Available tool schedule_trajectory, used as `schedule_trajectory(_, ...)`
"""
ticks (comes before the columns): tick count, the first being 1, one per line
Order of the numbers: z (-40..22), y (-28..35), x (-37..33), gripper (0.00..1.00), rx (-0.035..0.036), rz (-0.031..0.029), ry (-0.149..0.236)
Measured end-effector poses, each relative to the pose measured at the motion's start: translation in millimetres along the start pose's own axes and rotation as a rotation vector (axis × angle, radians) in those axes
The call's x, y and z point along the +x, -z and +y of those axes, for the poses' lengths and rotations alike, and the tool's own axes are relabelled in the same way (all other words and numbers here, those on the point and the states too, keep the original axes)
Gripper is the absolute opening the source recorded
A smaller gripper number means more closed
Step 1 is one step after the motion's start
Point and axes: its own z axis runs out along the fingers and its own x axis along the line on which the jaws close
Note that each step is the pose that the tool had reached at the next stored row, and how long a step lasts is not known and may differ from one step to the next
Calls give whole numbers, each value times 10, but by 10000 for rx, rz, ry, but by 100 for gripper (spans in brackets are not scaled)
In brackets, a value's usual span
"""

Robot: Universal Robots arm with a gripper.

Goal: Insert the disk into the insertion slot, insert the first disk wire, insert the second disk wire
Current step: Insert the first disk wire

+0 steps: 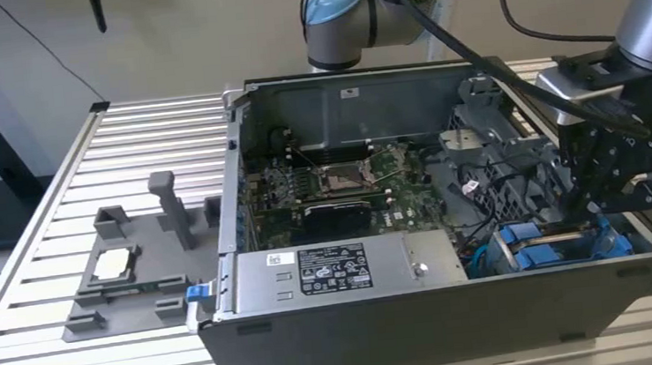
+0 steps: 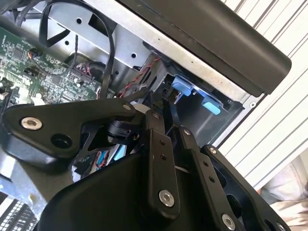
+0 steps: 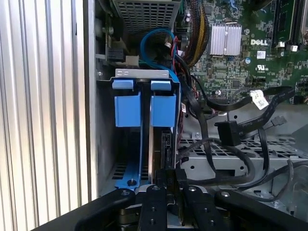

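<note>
You have the computer case (image 1: 434, 332) lying open on the slatted table (image 1: 155, 127). The fixture tray (image 1: 123, 293) sits on the table just beside it, to the exterior view's left. Inside the case, the motherboard (image 1: 338, 181) lies in the middle, and the box with the sticker (image 1: 334, 275) sits in front of it, against the near wall. The insertion slot (image 1: 557, 246) is in the near corner at the exterior view's right, beside that box. The gripper (image 1: 606, 202) hangs directly over the slot's mouth. In the first wrist view, 2 plastic tabs (image 3: 127, 108) stand side by side at that mouth, and loose cables (image 3: 228, 132) lie between slot and motherboard.
</note>
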Motion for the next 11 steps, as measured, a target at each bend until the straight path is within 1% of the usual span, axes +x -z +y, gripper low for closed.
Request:
schedule_trajectory(4, -10, -16, 0, 19, 0, 2, -9)
schedule_trajectory(8, -11, -51, 2, 19, 0, 7, -12)
schedule_trajectory(11, -11, -57, 2, 19, 0, 7, -12)
